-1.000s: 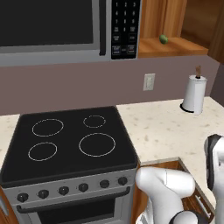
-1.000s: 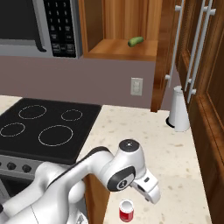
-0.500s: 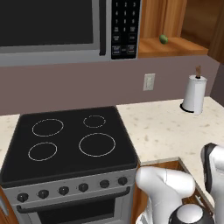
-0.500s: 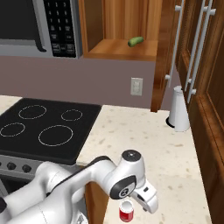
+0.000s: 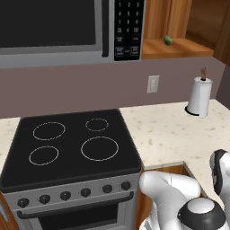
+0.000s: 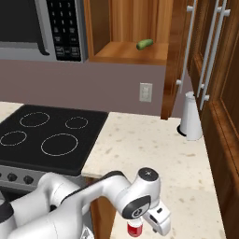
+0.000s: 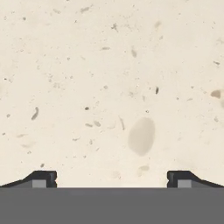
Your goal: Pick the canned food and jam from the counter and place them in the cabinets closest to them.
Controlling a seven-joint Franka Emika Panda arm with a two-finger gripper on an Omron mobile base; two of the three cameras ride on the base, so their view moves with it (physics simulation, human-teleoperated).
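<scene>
A small red-and-white can [image 6: 135, 228] is seen at the near edge of the speckled bench [image 6: 154, 154], just left of the hand [image 6: 156, 224]. It is judged rigid, light and smooth-walled, best taken across its sides. The hand [image 7: 112, 178] is spread fully wide over bare bench, holding nothing.

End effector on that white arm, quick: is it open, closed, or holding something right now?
End effector: open, fingertips spread wide over the speckled counter, holding nothing.
</scene>
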